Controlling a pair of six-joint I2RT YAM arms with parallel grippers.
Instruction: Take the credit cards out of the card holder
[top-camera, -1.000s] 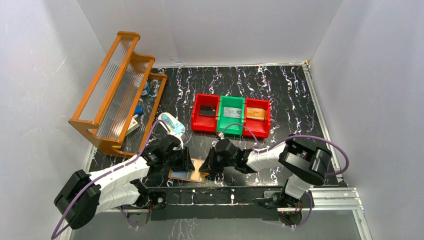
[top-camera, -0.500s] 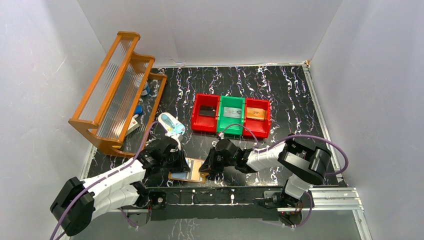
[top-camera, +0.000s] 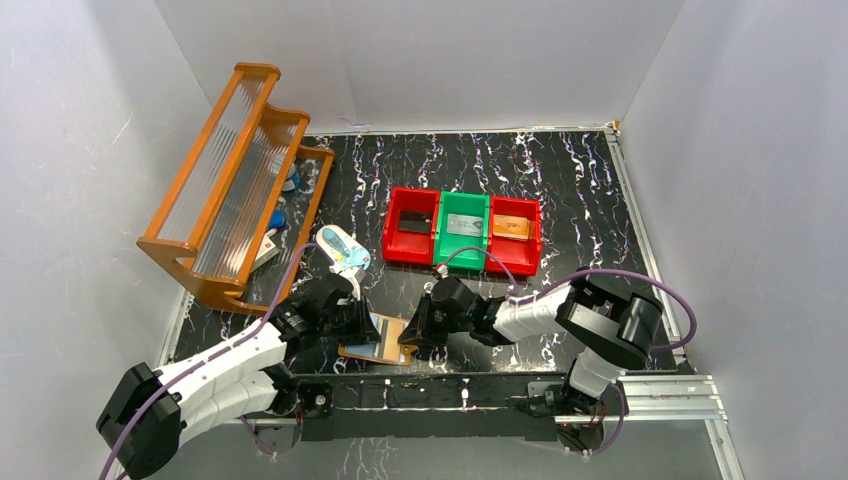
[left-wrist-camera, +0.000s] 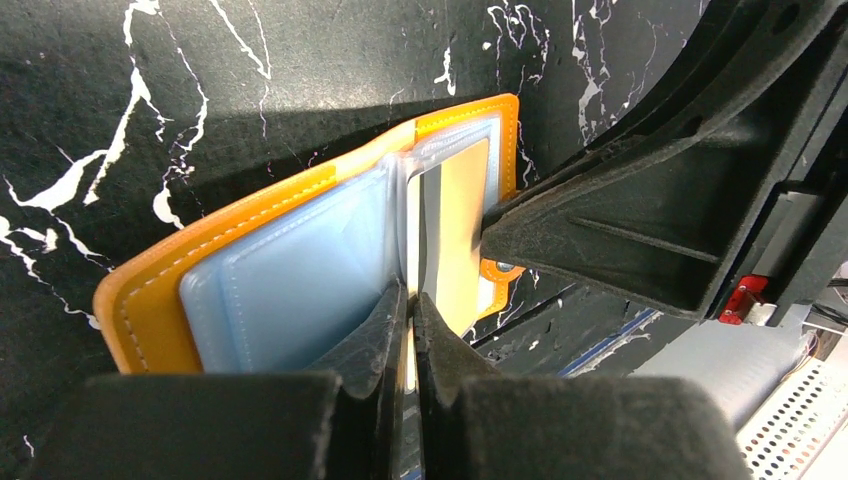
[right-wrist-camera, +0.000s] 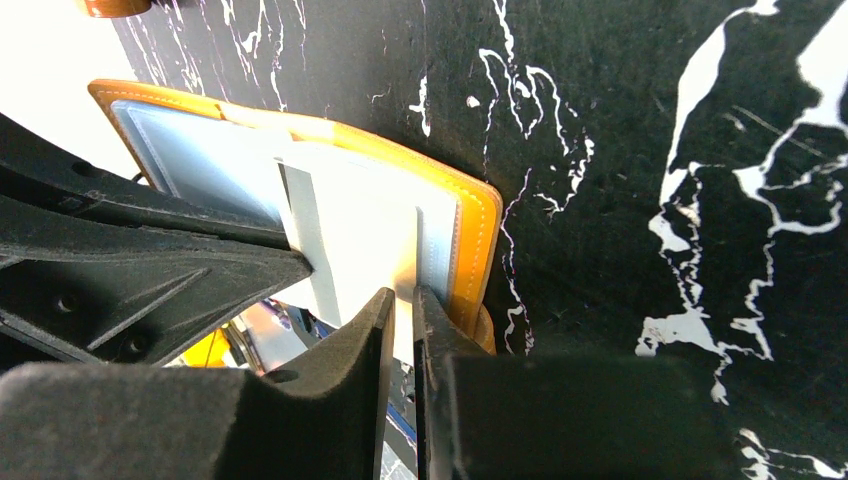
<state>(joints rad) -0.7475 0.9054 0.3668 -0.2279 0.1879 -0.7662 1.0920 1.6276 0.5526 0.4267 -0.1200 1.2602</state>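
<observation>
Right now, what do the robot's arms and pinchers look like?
Both arms have white shells with chunky, rounded black joints: the left arm and the right arm. A purple cable runs along each one. The left gripper and the right gripper have matte black, wedge-shaped fingers with a slightly rough surface. I can't see any markings.

Black white-veined table (top-camera: 560, 180), plain white walls (top-camera: 420, 60), even light.

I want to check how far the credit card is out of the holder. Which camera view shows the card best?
Right wrist: the credit card lies face-on, pale with a grey stripe, partly out of the card holder. Left wrist shows it foreshortened; top external shows only a small sliver.
</observation>
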